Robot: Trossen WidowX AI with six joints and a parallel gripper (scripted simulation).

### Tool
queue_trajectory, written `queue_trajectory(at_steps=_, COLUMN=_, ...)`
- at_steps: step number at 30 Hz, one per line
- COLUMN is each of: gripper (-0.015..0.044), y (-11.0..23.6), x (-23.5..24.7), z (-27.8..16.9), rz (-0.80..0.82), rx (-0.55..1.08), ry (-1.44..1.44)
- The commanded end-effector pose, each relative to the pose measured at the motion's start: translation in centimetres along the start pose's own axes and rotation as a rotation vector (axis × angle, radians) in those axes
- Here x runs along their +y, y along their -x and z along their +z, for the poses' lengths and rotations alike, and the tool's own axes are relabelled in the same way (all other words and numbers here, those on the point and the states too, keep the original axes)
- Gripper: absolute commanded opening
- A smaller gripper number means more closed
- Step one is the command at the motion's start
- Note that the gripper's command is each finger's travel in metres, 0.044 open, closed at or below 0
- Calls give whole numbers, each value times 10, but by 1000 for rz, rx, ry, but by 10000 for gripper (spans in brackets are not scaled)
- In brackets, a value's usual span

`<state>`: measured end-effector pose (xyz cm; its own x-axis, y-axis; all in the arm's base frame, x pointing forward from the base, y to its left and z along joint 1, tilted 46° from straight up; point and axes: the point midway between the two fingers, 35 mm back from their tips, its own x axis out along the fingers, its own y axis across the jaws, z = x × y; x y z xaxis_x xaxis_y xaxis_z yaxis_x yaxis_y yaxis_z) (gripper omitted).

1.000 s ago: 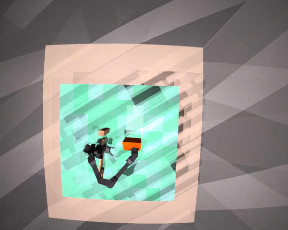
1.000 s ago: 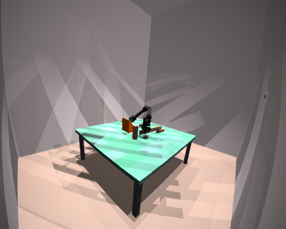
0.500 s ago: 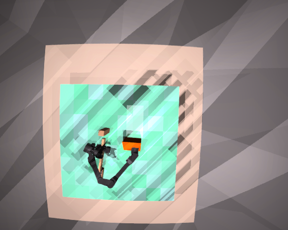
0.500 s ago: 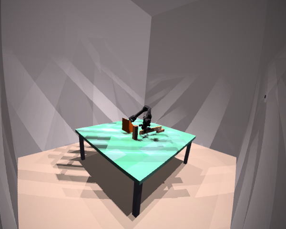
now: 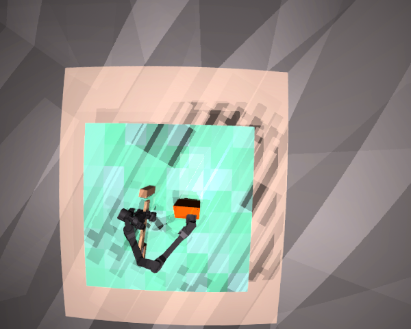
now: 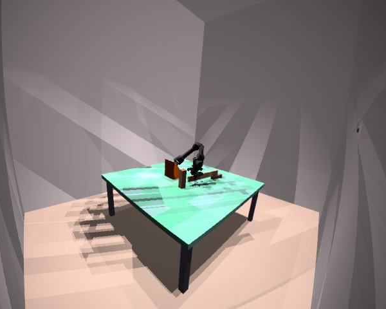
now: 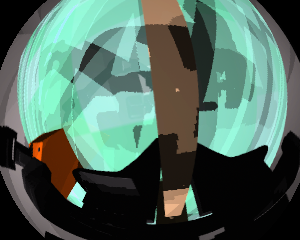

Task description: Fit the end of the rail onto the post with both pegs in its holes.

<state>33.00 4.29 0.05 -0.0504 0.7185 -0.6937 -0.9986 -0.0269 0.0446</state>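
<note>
The long wooden rail [image 5: 146, 206] [image 6: 204, 174] [image 7: 169, 74] runs from the short upright post [image 5: 147, 191] [image 6: 182, 178] back to the low footboard block [image 6: 218, 176]. In the side view the rail lies at a slight slope, with its post end just short of the post. The pegs and holes are too small to make out. My gripper [image 5: 144, 215] [image 6: 195, 172] [image 7: 170, 140] is shut on the rail near its post end, one finger on each side. In the wrist view the rail runs straight up the picture between the fingers.
The arm's orange base block [image 5: 187, 208] [image 6: 170, 169] [image 7: 57, 160] stands to the right of the post. The arm's elbow [image 5: 155, 265] reaches out beyond the footboard end of the rail. All stand on the green table [image 5: 216, 159] [image 6: 193, 212].
</note>
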Motion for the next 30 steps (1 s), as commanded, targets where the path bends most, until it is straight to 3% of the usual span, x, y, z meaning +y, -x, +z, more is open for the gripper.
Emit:
queue_trajectory(at_steps=1, gripper=0, y=3, x=-1, z=-3, rz=-6, rx=3, ry=2)
queue_trajectory(at_steps=30, gripper=0, y=5, x=-2, z=-12, rz=-6, rx=4, ry=2)
